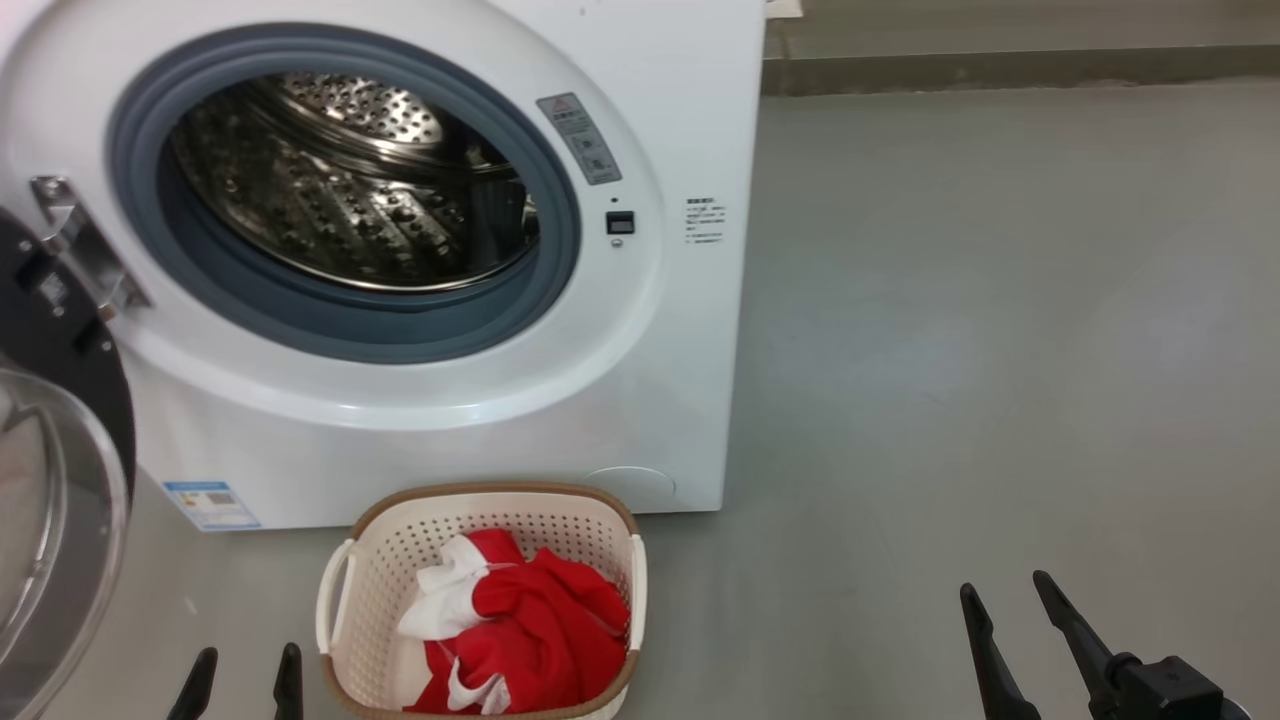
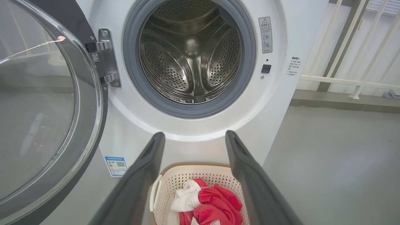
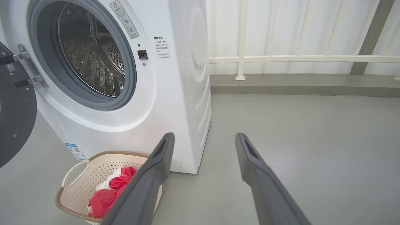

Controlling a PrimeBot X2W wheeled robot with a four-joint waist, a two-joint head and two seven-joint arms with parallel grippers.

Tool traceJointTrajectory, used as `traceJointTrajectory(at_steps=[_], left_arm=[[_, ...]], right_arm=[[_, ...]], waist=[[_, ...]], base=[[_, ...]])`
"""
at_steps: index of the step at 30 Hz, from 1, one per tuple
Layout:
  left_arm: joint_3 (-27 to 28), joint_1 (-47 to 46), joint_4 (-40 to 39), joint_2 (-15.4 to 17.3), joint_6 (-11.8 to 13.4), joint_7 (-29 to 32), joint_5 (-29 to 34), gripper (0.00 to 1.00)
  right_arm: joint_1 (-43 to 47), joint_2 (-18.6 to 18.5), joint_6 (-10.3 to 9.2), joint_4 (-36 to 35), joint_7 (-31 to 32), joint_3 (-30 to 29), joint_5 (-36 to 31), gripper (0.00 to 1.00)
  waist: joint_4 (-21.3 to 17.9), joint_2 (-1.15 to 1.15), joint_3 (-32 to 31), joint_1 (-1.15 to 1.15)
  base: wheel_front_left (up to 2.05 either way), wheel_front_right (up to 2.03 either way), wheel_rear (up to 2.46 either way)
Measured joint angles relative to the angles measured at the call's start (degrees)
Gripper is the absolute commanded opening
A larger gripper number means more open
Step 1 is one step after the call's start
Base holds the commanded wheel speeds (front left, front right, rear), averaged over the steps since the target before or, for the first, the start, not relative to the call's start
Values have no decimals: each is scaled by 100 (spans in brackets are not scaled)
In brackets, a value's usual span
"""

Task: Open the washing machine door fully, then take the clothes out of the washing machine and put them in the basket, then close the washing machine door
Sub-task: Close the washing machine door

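Left claw, two long dark fingers spread wide and holding nothing, hovers in the air well short of and above the small cream perforated plastic basket with a brown woven-look rim; the right claw, equally spread and empty, hangs well apart over bare floor. Soft bright red and white clothes lie crumpled in the basket, which sits on the floor touching or nearly touching the front of the big white front-loading washing machine. Its shiny perforated steel drum looks empty inside the grey rubber gasket. The large round washing machine door with a glossy black rim and bulging clear glass bowl stands swung open at the left on a metal hinge. The door probably feels rigid and fairly heavy, its glass slippery; pushing on the black rim far from the hinge seems the best purchase. Smooth grey floor, pale wall and white railing behind
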Motion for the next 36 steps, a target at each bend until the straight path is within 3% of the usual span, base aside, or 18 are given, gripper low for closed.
traceJointTrajectory(at_steps=[15, 36], left_arm=[[88, -2, 44, -171, 0, 0, -87, 100], [247, -2, 140, -330, 0, 0, -12, 100]], right_arm=[[-34, -14, 0, 63, 0, 229, -89, 100], [-292, -163, 0, 226, 0, 727, -103, 100]], waist=[[839, 0, 6, 0], [2356, 0, -93, 0]], base=[[0, 0, 0], [0, 0, 0]])
